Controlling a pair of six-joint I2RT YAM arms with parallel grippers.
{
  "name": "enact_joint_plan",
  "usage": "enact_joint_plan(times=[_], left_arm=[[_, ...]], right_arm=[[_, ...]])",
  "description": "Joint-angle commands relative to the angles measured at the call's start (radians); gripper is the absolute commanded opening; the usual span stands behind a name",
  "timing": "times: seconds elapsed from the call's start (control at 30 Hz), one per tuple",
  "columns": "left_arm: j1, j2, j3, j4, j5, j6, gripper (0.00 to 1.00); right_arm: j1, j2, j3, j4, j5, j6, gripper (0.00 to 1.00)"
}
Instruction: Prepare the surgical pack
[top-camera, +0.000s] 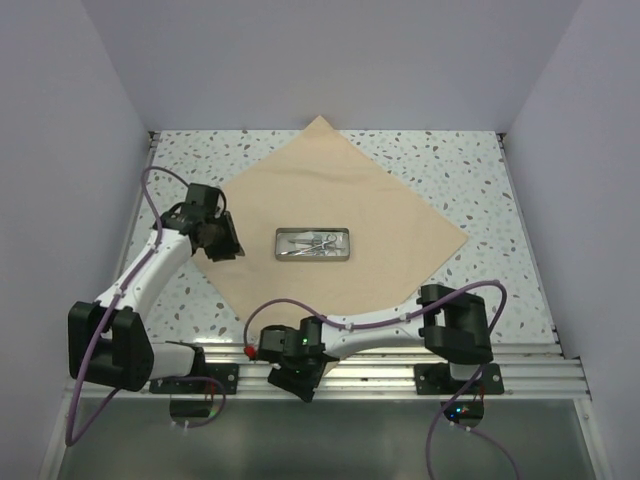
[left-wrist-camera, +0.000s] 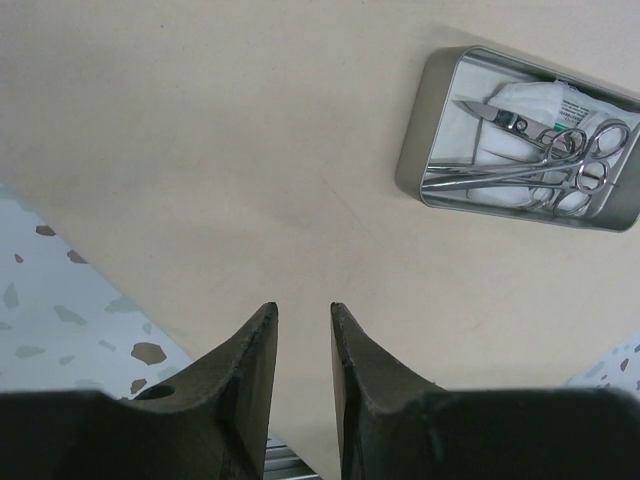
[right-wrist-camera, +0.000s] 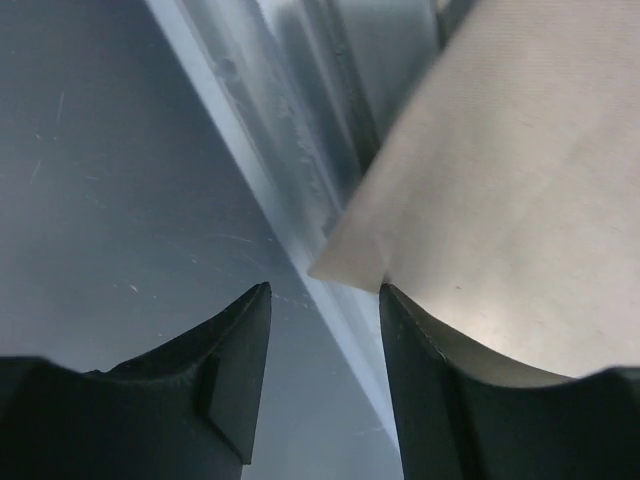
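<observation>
The surgical pack wrap (top-camera: 340, 190) is a wide tan sheet lying flat, diamond-wise, on the speckled table. A small metal tray (top-camera: 313, 243) with scissors and clamps (left-wrist-camera: 540, 160) sits at its middle. My left gripper (top-camera: 222, 240) hovers over the wrap's left corner, jaws slightly apart and empty; in the left wrist view (left-wrist-camera: 303, 308) the wrap (left-wrist-camera: 200, 150) fills most of the frame. My right gripper (top-camera: 300, 380) is open at the wrap's near corner by the front rail. In the right wrist view (right-wrist-camera: 325, 288) that corner (right-wrist-camera: 350, 265) lies just beyond the right fingertip, not gripped.
The speckled tabletop (top-camera: 470, 170) shows around the wrap. Aluminium rails (top-camera: 400, 365) run along the front edge under the near corner. White walls close the table in on three sides. A grey surface (right-wrist-camera: 100, 150) lies below the front edge.
</observation>
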Motion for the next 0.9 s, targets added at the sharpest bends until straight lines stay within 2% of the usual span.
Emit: enact_joint_plan(times=[0.0, 0.13, 0.43, 0.5, 0.53, 0.63, 0.7, 0.87], left_arm=[[0.007, -0.058, -0.016, 0.005, -0.008, -0.027, 0.31], [0.007, -0.075, -0.033, 0.002, -0.009, -0.027, 0.31], [0.007, -0.100, -0.051, 0.002, -0.008, -0.030, 0.31], [0.007, -0.098, -0.056, 0.002, -0.009, -0.029, 0.31], [0.008, -0.098, -0.054, 0.003, -0.006, -0.029, 0.31], [0.007, -0.095, -0.050, 0.003, -0.003, -0.025, 0.31], [0.007, -0.094, -0.045, 0.005, -0.008, -0.025, 0.31], [0.007, -0.074, -0.027, 0.002, -0.009, -0.021, 0.31]], right_arm=[[0.037, 0.025, 0.045, 0.047, 0.022, 0.021, 0.51], [0.040, 0.039, 0.046, 0.063, 0.066, 0.036, 0.42], [0.046, 0.052, 0.074, 0.038, 0.144, 0.037, 0.41], [0.046, 0.063, 0.083, 0.028, 0.166, 0.045, 0.30], [0.046, 0.066, 0.086, 0.012, 0.183, 0.053, 0.18], [0.046, 0.042, 0.069, -0.003, 0.239, 0.086, 0.06], [0.046, 0.008, 0.059, -0.026, 0.299, 0.119, 0.01], [0.025, -0.085, 0.034, -0.058, 0.407, 0.160, 0.00]])
